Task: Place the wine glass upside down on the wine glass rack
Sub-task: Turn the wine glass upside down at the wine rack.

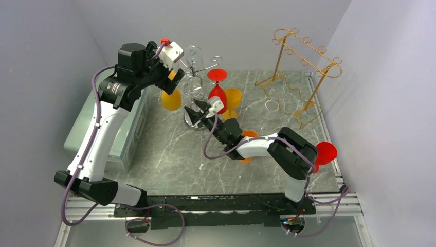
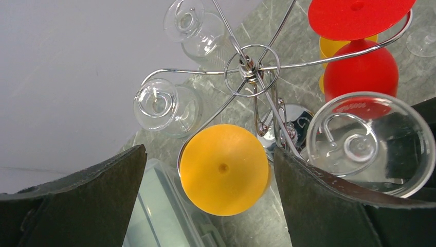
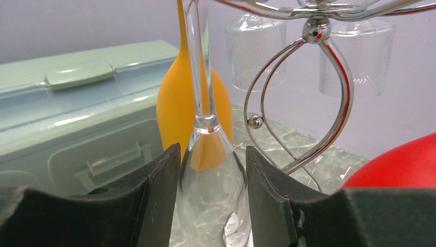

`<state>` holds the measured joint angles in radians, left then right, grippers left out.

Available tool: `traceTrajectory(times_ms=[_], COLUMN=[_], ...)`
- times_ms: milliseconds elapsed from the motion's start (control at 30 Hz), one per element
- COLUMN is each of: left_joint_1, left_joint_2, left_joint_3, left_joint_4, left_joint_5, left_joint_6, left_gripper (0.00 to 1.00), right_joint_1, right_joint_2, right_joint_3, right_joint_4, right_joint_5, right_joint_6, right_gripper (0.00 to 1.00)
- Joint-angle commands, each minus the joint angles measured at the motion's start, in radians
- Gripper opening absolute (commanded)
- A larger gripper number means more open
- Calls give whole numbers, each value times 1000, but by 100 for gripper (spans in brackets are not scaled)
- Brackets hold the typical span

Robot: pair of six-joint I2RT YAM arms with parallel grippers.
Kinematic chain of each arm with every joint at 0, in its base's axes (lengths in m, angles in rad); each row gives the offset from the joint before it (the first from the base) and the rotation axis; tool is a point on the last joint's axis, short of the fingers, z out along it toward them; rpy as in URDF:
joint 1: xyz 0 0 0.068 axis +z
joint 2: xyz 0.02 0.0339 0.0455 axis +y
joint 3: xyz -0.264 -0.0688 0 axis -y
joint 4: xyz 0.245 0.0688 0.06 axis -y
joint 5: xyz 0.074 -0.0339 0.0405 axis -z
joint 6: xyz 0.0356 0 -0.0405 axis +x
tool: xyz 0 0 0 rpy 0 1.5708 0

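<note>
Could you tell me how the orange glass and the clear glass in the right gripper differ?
The orange glass is opaque; the clear glass is see-through. The orange glass hangs unheld; the clear glass is held by the right gripper. Both are upside down at the chrome rack.
</note>
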<state>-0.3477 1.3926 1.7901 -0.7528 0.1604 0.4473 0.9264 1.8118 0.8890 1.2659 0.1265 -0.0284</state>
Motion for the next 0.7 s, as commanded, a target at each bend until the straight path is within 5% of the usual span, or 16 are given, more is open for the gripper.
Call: traceTrajectory(times_ms=[0, 133, 233, 533, 633, 667], left_joint_1=[7, 9, 9, 9, 9, 9], left_joint_2=[3, 3, 2, 4, 12, 14], left_joint_3=[22, 24, 28, 33, 42, 45], left_joint_4=[29, 32, 27, 41, 40, 40], left_joint_5=[7, 11, 18, 38, 52, 57], left_joint_6=[-12, -10, -9, -49, -73, -77], left_gripper=[100, 99, 99, 99, 99, 99], right_joint_1=[3, 3, 3, 5, 8, 10], right_joint_2=[-19, -19, -21, -22, -23, -25], right_joint_3=[-13, -13, -22, -48, -53, -55], right_joint_4=[157, 121, 88, 42, 41, 38], right_joint_5=[56, 56, 56, 66, 65, 69], right_joint_6=[86, 90, 95, 128, 134, 134], right_gripper=[0, 0, 31, 60, 77, 90])
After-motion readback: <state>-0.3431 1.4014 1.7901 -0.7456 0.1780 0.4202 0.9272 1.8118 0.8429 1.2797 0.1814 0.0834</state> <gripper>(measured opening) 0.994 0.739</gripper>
